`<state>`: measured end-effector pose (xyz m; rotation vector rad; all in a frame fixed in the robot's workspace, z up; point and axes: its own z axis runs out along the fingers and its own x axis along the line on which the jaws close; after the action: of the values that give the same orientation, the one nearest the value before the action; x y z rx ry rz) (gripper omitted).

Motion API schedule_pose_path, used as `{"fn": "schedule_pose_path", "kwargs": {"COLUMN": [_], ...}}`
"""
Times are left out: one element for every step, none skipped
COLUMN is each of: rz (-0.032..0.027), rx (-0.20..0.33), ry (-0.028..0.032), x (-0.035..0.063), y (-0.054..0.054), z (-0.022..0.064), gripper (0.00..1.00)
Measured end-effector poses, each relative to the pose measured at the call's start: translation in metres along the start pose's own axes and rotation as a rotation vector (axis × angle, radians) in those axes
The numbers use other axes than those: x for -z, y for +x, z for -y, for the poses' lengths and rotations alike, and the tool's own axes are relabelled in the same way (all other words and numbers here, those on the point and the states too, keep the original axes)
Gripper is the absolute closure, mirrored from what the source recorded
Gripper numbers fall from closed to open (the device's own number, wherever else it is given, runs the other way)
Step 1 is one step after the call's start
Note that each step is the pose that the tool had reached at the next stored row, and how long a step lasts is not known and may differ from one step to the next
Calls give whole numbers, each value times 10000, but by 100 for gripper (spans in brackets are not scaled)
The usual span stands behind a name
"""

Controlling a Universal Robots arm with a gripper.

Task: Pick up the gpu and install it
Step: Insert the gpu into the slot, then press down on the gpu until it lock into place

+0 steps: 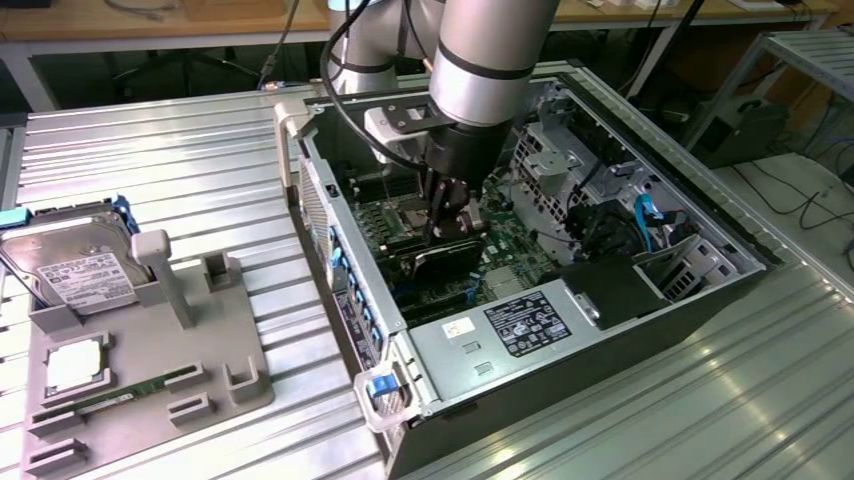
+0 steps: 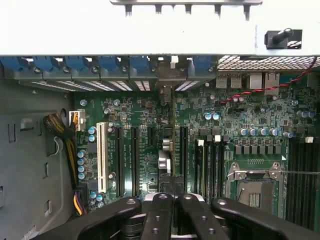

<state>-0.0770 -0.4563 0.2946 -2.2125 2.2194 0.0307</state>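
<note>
Exterior view: the arm reached down into the open case [image 1: 561, 330], which lay on its side on a metal table [image 1: 174, 170]. The gripper [image 1: 451, 222] was closed on the gpu [image 1: 447, 262], a thin black card held on edge just above the motherboard [image 1: 501, 255], its long axis running from the case's slotted rear wall toward the drive bays. Whether the card had seated in a slot could not be told. To the exterior view's left, well apart from the case, a grey tray [image 1: 200, 340] carried a hard drive [image 1: 74, 265], a CPU [image 1: 76, 365] and a RAM stick [image 1: 114, 398].

Wrist view: the gripper [image 2: 171, 212] showed its fingers [image 2: 157, 215] pressed close together over the card's thin edge [image 2: 165, 160]. That edge ran lengthwise between the black expansion slots [image 2: 134, 160], pointing toward the blue-clipped rear wall [image 2: 100, 67]. An empty CPU socket [image 2: 255, 175] lay beside the slots.
</note>
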Motion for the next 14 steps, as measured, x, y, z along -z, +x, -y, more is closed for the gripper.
{"fn": "schedule_pose_path", "kwargs": {"rz": [-1,0,0,0,0,0,0,0,1,0,0,0,0,-3], "rx": [0,0,0,0,0,0,0,0,0,0,0,0,-2,-2], "ry": [0,0,0,0,0,0,0,0,0,0,0,0,0,-7], "x": [0,0,0,0,0,0,0,0,0,0,0,0,0,1], "y": [0,0,0,0,0,0,0,0,0,0,0,0,0,0], "z": [0,0,0,0,0,0,0,0,0,0,0,0,-7,-20], "gripper": [89,89,89,89,89,89,89,89,89,89,89,89,89,89]}}
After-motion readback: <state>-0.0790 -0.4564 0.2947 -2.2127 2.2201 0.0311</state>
